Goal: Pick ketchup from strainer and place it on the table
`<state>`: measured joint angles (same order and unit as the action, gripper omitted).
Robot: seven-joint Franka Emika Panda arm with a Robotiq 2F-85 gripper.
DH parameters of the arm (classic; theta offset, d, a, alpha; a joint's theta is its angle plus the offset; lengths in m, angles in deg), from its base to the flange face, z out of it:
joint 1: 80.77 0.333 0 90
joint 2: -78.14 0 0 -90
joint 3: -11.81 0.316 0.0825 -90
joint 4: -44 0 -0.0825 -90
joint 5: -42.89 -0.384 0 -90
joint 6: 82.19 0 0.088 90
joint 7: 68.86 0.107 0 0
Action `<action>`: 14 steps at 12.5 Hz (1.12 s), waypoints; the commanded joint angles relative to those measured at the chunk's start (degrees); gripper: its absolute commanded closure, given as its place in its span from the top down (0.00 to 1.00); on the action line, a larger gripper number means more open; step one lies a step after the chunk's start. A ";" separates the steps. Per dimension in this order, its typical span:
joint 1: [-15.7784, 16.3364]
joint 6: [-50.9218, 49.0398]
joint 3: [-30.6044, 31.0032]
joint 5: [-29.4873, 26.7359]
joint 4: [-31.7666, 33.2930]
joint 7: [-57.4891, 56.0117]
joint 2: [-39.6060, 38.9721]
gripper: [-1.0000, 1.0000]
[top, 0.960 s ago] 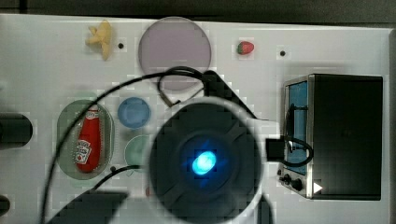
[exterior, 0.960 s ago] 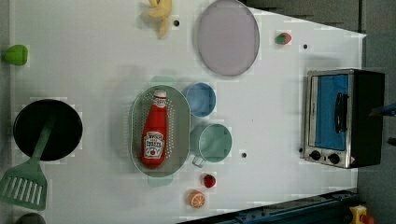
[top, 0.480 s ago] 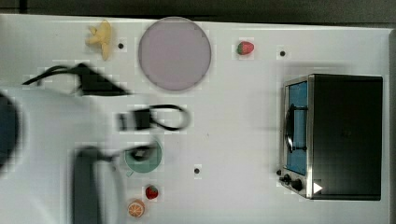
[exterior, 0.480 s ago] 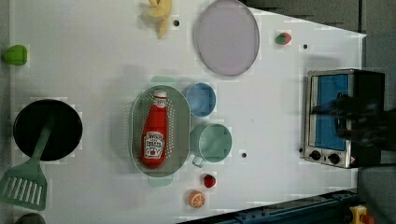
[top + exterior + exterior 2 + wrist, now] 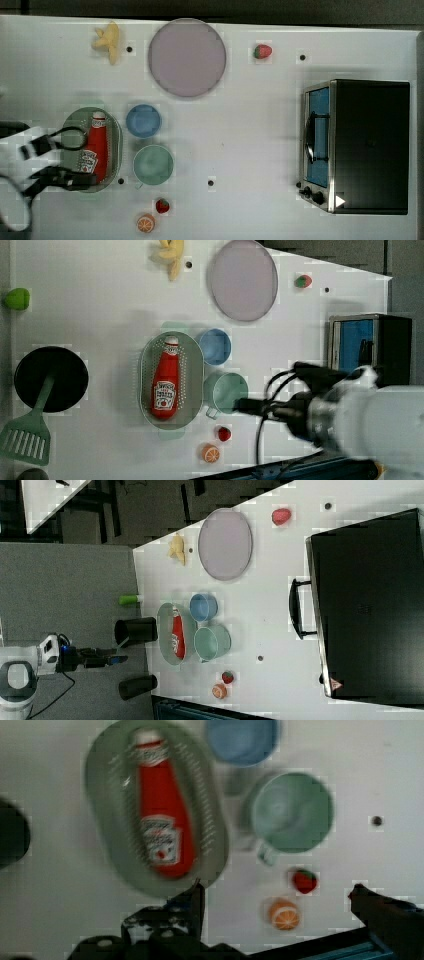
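Hovering with my pincer (image 5: 275,892) spread wide and empty, I see the red squeeze ketchup bottle (image 5: 161,815) lengthwise in the pale green oval strainer (image 5: 102,795), cap pointing away from me.

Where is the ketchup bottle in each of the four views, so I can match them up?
Top view: ketchup lies in the strainer at the left.
Left view: left of centre, cap upward.
Right view: low and left of centre, seen edge-on.
Wrist view: in the strainer.
Shared landmark: the blue bowl beside the cap end.
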<state>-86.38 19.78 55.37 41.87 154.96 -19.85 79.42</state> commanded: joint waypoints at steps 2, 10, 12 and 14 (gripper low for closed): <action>0.59 9.41 3.37 0.41 5.46 3.10 -1.76 1.00; 0.67 39.97 4.48 10.37 21.08 3.15 -12.96 1.00; 0.67 43.06 3.92 12.94 21.13 3.20 -17.25 1.00; 0.74 45.02 3.12 16.46 20.84 3.26 -21.29 1.00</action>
<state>-85.25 63.62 57.81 58.80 177.73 -19.61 57.87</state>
